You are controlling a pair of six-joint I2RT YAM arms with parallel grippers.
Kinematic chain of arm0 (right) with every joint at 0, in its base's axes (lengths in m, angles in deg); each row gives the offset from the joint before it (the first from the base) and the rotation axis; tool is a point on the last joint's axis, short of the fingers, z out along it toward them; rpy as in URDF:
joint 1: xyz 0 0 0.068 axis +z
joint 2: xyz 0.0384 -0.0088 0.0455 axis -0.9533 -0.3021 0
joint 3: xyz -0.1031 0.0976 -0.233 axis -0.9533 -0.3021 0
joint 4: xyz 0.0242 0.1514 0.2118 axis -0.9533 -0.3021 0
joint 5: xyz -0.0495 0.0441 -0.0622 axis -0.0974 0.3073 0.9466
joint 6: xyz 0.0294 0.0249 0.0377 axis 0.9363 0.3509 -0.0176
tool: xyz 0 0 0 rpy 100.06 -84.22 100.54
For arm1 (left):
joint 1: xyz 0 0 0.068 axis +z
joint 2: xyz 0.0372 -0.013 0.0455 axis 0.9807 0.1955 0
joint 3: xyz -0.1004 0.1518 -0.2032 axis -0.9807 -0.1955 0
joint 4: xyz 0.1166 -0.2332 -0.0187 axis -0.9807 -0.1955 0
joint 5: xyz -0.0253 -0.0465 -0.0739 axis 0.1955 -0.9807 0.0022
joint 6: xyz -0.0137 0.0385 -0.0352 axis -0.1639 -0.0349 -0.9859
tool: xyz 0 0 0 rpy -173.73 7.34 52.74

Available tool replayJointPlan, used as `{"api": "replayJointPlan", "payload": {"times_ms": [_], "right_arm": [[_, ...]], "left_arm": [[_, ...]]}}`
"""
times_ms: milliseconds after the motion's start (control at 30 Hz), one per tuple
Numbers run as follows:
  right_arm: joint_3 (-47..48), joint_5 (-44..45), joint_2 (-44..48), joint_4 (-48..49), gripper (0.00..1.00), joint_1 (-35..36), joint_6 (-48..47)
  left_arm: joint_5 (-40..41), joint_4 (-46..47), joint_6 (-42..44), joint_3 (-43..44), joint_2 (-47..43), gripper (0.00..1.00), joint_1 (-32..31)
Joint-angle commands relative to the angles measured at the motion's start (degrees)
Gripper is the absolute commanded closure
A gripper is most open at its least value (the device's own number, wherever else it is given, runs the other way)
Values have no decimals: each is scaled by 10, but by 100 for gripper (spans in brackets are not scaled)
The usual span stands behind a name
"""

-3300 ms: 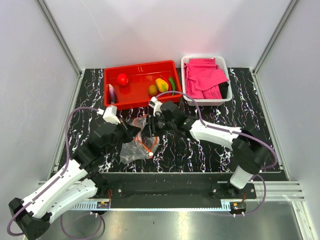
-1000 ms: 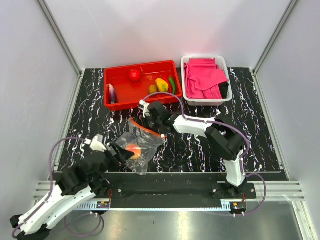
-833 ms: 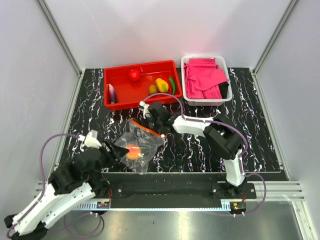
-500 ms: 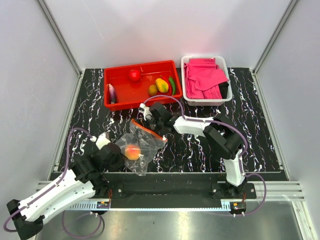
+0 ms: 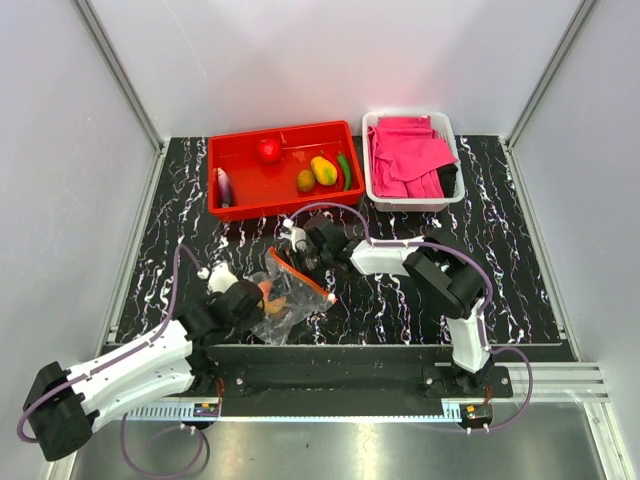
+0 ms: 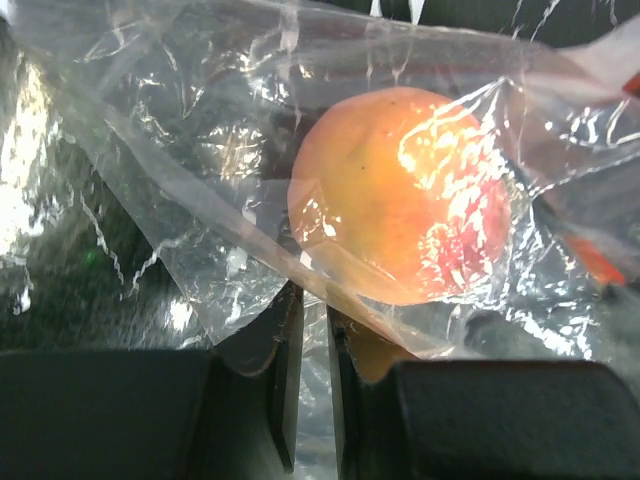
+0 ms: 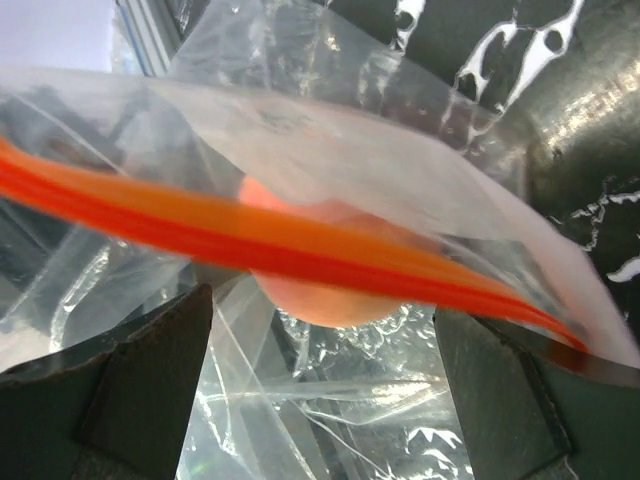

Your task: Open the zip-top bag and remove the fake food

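Observation:
The zip-top bag [image 5: 291,293] lies crumpled on the dark marbled table, its red-orange zip strip [image 7: 300,250] on the far side. One orange-red piece of fake food [image 6: 400,210] sits inside it, also seen as the fruit [image 5: 265,291] from above. My left gripper [image 6: 312,335] is shut on a fold of clear plastic at the bag's near-left edge, just below the fruit. My right gripper [image 7: 320,390] stands open at the bag's mouth, with the zip strip running across in front of its fingers and loose plastic between them.
A red tray [image 5: 240,203] at the back holds a red round fruit [image 5: 268,150], an eggplant [image 5: 224,187], a kiwi [image 5: 305,180], a mango [image 5: 323,170] and a chili [image 5: 345,168]. A white basket [image 5: 372,128] of pink cloths stands to its right.
My left gripper has closed onto the bag's near edge, its arm swinging in lower and nearer. The right gripper has drawn slightly nearer, staying open. The bag has shifted a little.

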Motion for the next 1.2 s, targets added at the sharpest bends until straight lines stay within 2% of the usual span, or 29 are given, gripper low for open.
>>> {"api": "replayJointPlan", "payload": {"times_ms": [0,267,400,500,533,600,633,733,767,867,967,1033,1067,1133,1167], "right_arm": [[15,-21,-16,55,0,0,22],[49,28,-49,62,0,8,39],[62,75,-59,36,0,8,20],[75,108,-59,17,8,8,12],[75,118,-55,10,20,8,6],[67,142,-35,-5,38,8,-5],[64,149,-26,-10,51,6,-8],[50,175,11,-45,73,3,-29],[45,179,21,-58,83,-1,-36],[22,194,62,-85,95,-9,-44],[6,196,92,-106,100,-13,-50],[0,193,107,-117,100,-18,-51],[-4,192,118,-125,100,-19,-49],[-6,180,127,-138,100,-26,-46],[-7,181,138,-141,100,-28,-46]], "left_arm": [[34,68,30,22,12,80,8],[-22,150,42,-15,35,81,9],[-25,151,41,-20,27,85,8],[-21,143,35,-21,10,86,9],[-16,138,34,-20,-1,86,9],[-8,119,28,-19,-14,87,9],[2,111,23,-19,-27,87,9],[18,84,-9,-30,-62,85,9],[20,82,-22,-35,-71,85,9],[31,69,-51,-58,-107,85,9],[31,64,-47,-69,-143,84,9],[25,63,-37,-64,-168,79,9],[22,62,-24,-60,-175,62,9],[4,64,0,-44,-200,42,9],[-6,69,35,-36,-207,36,9]]}}
